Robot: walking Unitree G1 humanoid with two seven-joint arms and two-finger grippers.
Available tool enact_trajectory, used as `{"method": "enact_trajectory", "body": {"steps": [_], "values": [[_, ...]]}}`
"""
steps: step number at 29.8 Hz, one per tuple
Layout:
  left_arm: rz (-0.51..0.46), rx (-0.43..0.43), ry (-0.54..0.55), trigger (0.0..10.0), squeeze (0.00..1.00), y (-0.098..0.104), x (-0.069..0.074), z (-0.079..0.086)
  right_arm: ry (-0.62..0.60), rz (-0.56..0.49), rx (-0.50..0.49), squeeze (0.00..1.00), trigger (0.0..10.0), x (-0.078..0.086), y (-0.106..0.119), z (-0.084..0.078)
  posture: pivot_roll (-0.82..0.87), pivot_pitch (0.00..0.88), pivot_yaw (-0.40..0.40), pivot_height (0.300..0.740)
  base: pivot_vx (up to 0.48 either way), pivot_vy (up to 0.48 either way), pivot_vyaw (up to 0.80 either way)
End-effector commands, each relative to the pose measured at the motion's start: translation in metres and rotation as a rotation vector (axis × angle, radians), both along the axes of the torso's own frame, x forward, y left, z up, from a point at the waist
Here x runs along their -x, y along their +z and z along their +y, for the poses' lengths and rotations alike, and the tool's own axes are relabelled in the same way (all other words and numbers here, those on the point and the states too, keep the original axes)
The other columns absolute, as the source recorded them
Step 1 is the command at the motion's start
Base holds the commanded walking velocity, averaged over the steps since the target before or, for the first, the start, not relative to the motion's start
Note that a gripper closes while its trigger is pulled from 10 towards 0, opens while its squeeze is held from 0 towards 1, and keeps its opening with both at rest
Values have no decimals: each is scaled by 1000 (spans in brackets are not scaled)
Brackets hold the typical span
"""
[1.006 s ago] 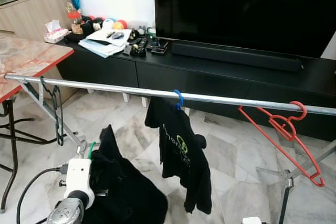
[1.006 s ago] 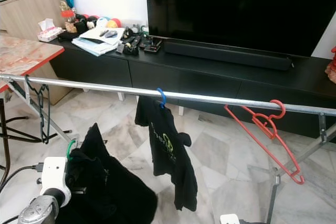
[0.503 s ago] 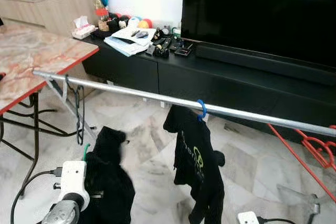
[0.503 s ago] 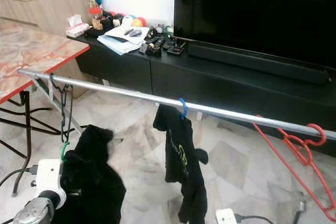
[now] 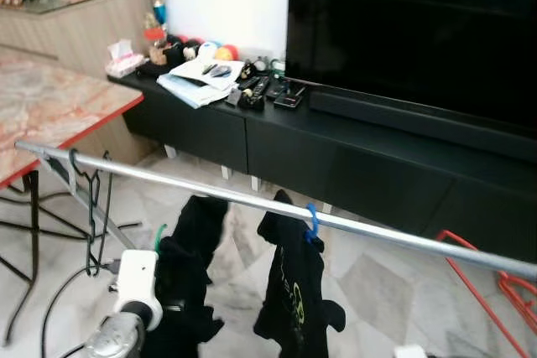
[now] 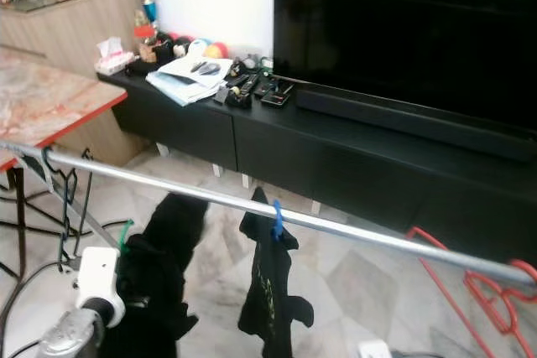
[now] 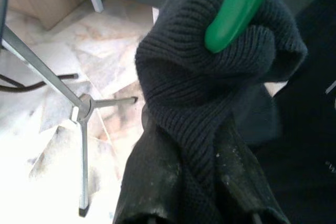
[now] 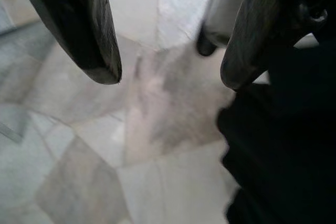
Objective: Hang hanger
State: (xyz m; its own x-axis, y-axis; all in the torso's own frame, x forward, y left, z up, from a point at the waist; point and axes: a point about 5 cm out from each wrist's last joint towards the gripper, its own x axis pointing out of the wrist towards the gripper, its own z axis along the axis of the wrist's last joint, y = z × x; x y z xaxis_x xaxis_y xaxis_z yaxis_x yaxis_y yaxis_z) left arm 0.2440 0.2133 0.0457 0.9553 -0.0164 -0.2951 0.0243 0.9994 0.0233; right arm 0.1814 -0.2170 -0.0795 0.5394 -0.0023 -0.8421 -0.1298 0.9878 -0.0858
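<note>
The left tool point(image 7: 202, 219) is clamped on a dark knit garment point(image 5: 189, 278) draped on a green hanger point(image 7: 236, 6), held below and just in front of the metal rail point(image 5: 210, 193), so the step in hand looks like the carry up to it. The right tool point(image 8: 168, 72) hangs spread apart over the floor. Next, the hook likely has to rise over the rail, left of the black shirt point(image 5: 294, 299) on the blue hook point(image 5: 312, 220).
</note>
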Motion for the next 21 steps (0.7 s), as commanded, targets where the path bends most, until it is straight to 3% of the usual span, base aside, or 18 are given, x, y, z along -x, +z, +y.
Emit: {"method": "enact_trajectory", "body": {"steps": [1,7,10,14,21], "values": [[-51,-24,-31,10000,0,10,-3,0,-17,38,10,0,10000,13,-5,-6,-27,57,24,740,0,0,0],[-64,-85,-180,10000,0,19,0,5,-15,36,14,0,10000,12,-4,-6,-20,59,21,740,0,0,0],[-71,-171,-290,10000,0,31,3,20,-12,36,16,0,10000,12,-4,-7,-13,60,21,740,0,0,0],[-109,-243,-347,10000,0,45,2,33,-5,36,17,0,10000,11,-4,-7,-6,58,18,740,0,0,0],[-210,-232,-389,10000,0,72,-11,40,4,31,25,0,10000,10,-3,-9,-6,61,10,740,0,0,0]]}}
